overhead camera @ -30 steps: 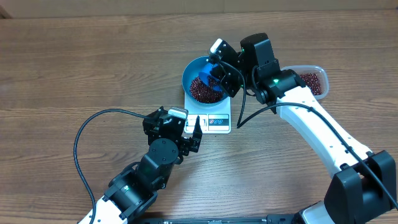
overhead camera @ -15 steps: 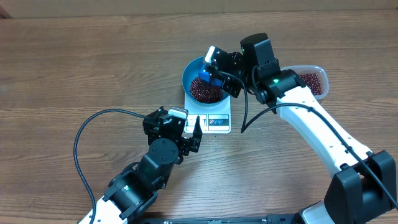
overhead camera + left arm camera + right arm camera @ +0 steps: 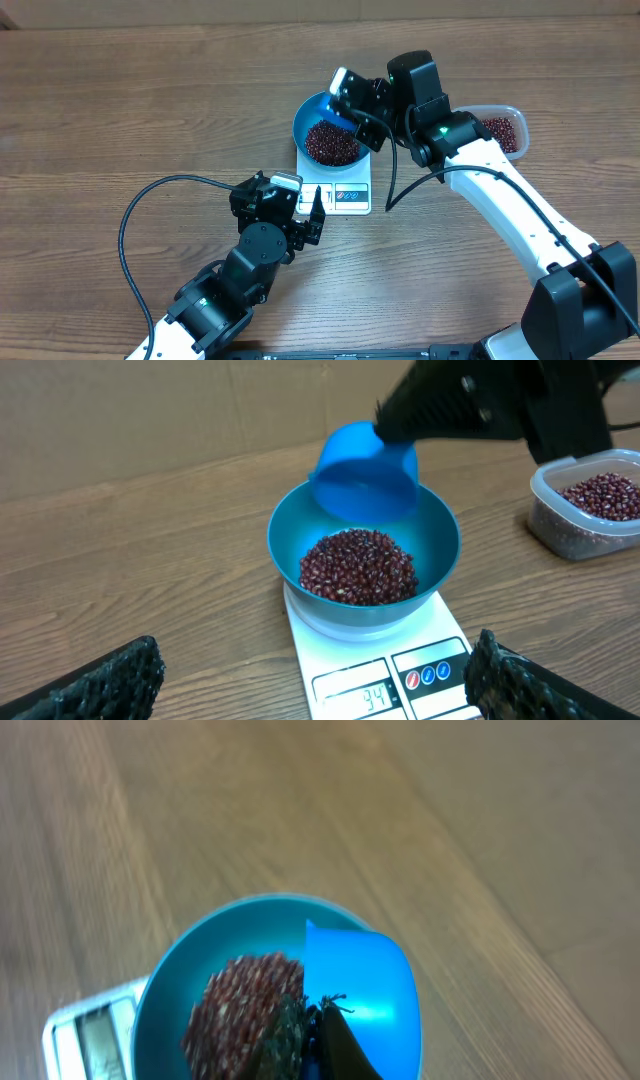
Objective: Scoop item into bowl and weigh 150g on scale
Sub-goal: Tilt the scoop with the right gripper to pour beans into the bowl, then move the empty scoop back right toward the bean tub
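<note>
Mostly hidden scoop (image 3: pixel 365 470) handle, scale (image 3: pixel 380 675) front cropped

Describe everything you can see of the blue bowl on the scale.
The blue bowl is round, deep, smooth and glossy, plastic by its look, upright. It sits on the white scale, behind its display. A mound of red-brown beans fills its bottom, leaving the upper wall bare. A blue scoop hangs tipped over its far rim; contact is unclear.

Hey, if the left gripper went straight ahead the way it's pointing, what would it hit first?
Probably the front edge of the scale, under the bowl; depth is hard to judge.
</note>
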Controlling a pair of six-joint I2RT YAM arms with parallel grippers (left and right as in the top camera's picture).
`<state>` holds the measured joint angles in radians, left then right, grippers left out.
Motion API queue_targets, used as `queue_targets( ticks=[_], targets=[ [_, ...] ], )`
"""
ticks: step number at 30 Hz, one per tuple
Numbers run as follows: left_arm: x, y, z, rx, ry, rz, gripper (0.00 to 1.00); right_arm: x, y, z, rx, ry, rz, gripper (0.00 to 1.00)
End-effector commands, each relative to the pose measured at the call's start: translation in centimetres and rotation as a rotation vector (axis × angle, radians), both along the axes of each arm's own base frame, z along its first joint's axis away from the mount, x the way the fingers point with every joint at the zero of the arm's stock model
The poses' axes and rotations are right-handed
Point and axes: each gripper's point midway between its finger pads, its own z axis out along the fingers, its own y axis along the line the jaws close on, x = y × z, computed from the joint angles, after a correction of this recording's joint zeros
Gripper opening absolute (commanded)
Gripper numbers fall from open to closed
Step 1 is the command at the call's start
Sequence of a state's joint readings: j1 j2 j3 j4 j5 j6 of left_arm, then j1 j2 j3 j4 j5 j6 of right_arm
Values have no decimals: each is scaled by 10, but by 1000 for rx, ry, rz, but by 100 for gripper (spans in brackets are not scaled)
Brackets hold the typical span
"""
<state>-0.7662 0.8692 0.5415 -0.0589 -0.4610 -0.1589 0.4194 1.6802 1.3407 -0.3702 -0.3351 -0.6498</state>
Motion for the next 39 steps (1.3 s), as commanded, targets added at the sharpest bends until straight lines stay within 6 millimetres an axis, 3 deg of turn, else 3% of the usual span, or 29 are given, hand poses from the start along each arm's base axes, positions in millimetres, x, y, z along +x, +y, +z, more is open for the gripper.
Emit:
queue_targets(
  ticks=[1,4,9,12,16,20,27,32,39],
  targets=[
    [0,1,-2,-11,5,17,100,10,-6,33,151,26,-173,4],
    [0,1,-2,-11,5,17,100,17,-7,58,269,24,-253,4],
    [0,1,-2,-11,5,17,100,22,-33,92,281,-81,-392,4],
    [0,1,-2,-11,5,17,100,35,-77,106,214,-193,-623,4],
    [0,1,-2,-11,5,17,100,40,-146,102,44,-286,-963,4],
    [0,1,-2,-11,5,17,100,39,-186,85,-62,-266,-1086,4],
    [0,1,-2,-11,5,17,100,41,-267,35,-98,-108,-1321,4],
    [0,1,-2,-11,5,17,100,34,-279,-12,-215,32,-1316,4],
    [0,1,-2,-11,5,17,100,30,-276,-45,-262,127,-1309,4]
  ],
)
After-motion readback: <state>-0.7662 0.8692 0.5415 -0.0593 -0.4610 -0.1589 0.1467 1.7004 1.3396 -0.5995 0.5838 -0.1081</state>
